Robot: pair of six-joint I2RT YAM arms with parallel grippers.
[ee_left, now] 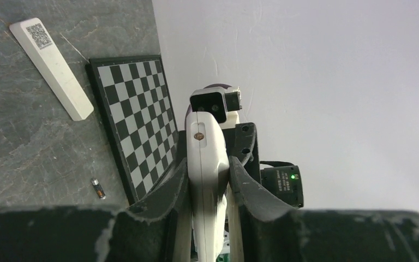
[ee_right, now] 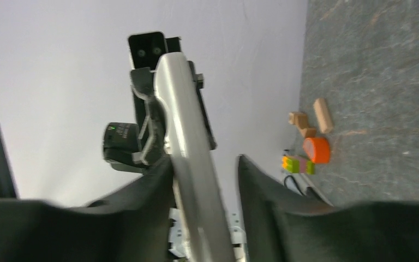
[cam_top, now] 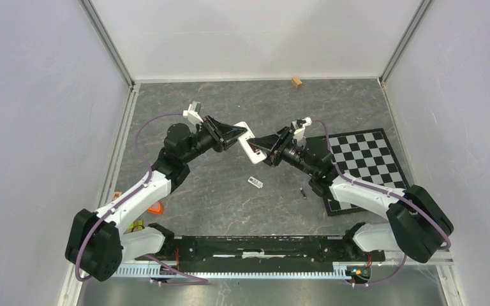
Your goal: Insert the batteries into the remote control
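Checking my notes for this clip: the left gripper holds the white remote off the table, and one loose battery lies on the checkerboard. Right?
Not quite: the loose battery lies on the grey table beside the checkerboard, not on it, as the left wrist view shows. The left gripper does hold the remote.

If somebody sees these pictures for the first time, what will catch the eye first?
The two hands meeting above the middle of the table: the left hand clamps a white remote control, and the right hand reaches around its other end, one finger not touching. Then the black-and-white checkerboard on the right, with one small battery lying loose near its edge.
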